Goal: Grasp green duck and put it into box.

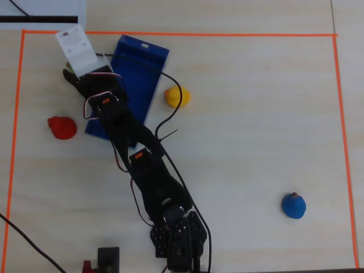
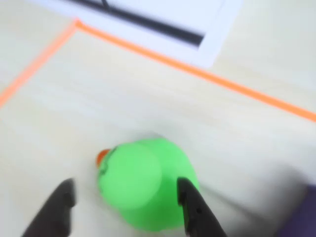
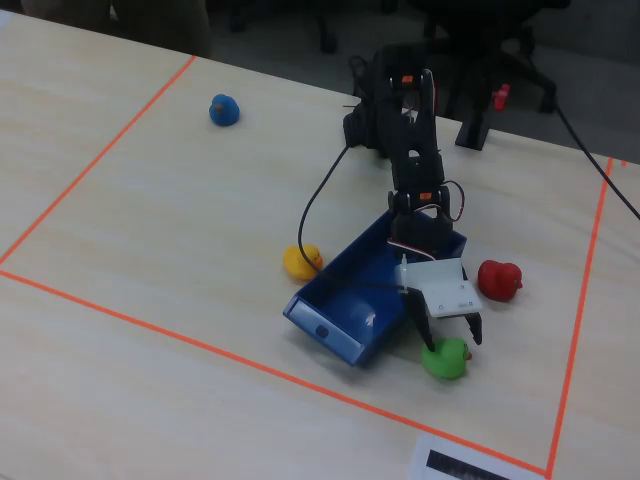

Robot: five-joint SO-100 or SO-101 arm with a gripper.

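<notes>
The green duck (image 2: 143, 190) with an orange beak sits on the table just beside the dark blue box (image 3: 370, 290). In the fixed view the duck (image 3: 445, 358) lies at the box's near right corner. My gripper (image 2: 124, 185) is open and straddles the duck: the right finger (image 2: 195, 207) is against its side, and the left finger (image 2: 54, 207) stands apart from it. In the fixed view the gripper (image 3: 450, 337) hangs right over the duck. In the overhead view the gripper (image 1: 73, 75) and its white housing hide the duck, left of the box (image 1: 139, 68).
A red duck (image 1: 61, 127) lies left of the box, a yellow duck (image 1: 177, 96) right of it, and a blue duck (image 1: 294, 205) far off at lower right. Orange tape (image 1: 170, 34) borders the work area. A white sheet (image 2: 163, 24) lies beyond the tape.
</notes>
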